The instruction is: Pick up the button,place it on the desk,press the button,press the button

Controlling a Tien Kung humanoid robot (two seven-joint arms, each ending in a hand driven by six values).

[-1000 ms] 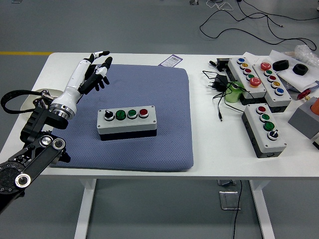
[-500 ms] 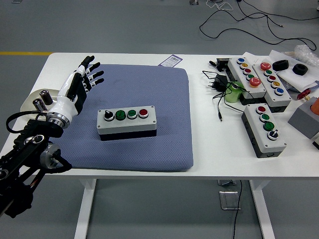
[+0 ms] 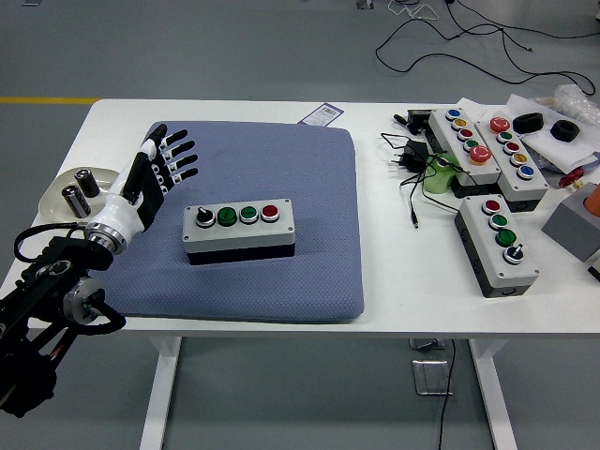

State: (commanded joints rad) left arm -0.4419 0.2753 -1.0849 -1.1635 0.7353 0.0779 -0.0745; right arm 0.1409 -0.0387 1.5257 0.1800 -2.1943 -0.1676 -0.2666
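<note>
Left hand (image 3: 155, 173), fingers (image 3: 180, 148) spread and empty, poised left of the button box (image 3: 239, 230), which lies flat on the blue mat (image 3: 281, 169) at mid-counter (image 3: 234, 111), buttons up, apparently for pressing; right hand out of view

Only the left arm (image 3: 56, 291) was in shot, coming up from the lower left corner with its black links and joints bent near the edge. The white wrist angled up and to the right, and the left hand (image 3: 150, 178) was held up, fingers (image 3: 176, 150) spread and straight, gripping nothing.
</note>
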